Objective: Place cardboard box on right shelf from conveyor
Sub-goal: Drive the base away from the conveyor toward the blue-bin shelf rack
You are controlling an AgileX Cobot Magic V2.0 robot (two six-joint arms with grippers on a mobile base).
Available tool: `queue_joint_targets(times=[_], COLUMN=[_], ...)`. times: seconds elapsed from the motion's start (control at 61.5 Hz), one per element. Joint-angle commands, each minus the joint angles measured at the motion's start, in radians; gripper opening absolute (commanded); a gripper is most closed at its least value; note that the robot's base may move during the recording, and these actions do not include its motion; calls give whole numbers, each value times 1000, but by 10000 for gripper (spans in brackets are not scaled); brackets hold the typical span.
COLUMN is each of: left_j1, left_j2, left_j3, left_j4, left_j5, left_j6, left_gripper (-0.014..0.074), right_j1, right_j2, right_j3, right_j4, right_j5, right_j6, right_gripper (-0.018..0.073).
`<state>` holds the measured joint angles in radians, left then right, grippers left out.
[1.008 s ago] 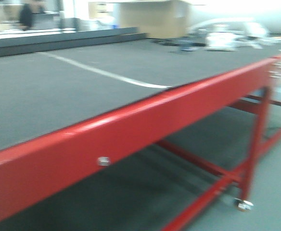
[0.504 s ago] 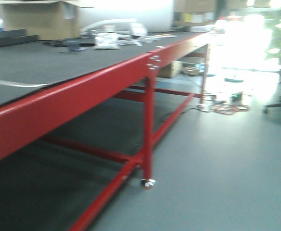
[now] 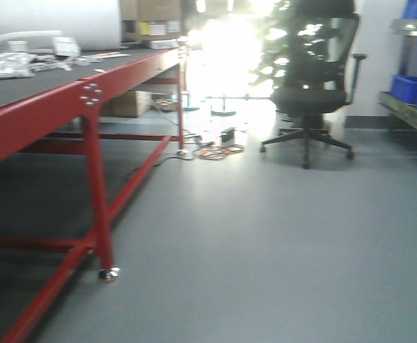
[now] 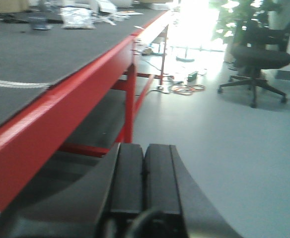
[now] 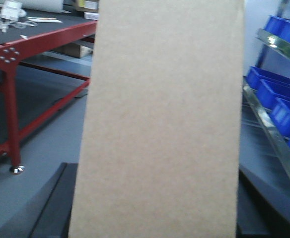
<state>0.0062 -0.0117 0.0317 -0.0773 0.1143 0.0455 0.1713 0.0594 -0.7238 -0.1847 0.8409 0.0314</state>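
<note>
We saw left gripper (image 4: 144,153) — fingers pressed together, empty — beside conveyor (image 4: 45,54) | right gripper (image 5: 155,213) clamped cardboard box (image 5: 160,114), right of conveyor.

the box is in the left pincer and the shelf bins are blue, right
Not quite. The box is in the right pincer, as the right wrist view shows. In the left wrist view the left pincer is shut on nothing. The bins on the shelf are blue, as you said.
</note>
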Motion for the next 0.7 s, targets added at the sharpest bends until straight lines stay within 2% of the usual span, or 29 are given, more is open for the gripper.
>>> queue_joint_targets(times=[0.0, 0.52, 0.683], left_j1=[1, 1, -36], left_j2=[-15, -17, -17], left_j3=[8, 8, 10], left_j4=[-6, -6, -6], left_j5=[-85, -85, -85], left_j6=[0, 0, 0], left_gripper=[-116, -116, -116], right_j1=[-3, -3, -3], right_j2=[18, 18, 19], right_j3=[-26, -26, -26], right_j4=[-17, -17, -17], right_j5=[-101, -101, -102], right_j6=[-6, -6, -6], right_gripper=[202, 202, 202])
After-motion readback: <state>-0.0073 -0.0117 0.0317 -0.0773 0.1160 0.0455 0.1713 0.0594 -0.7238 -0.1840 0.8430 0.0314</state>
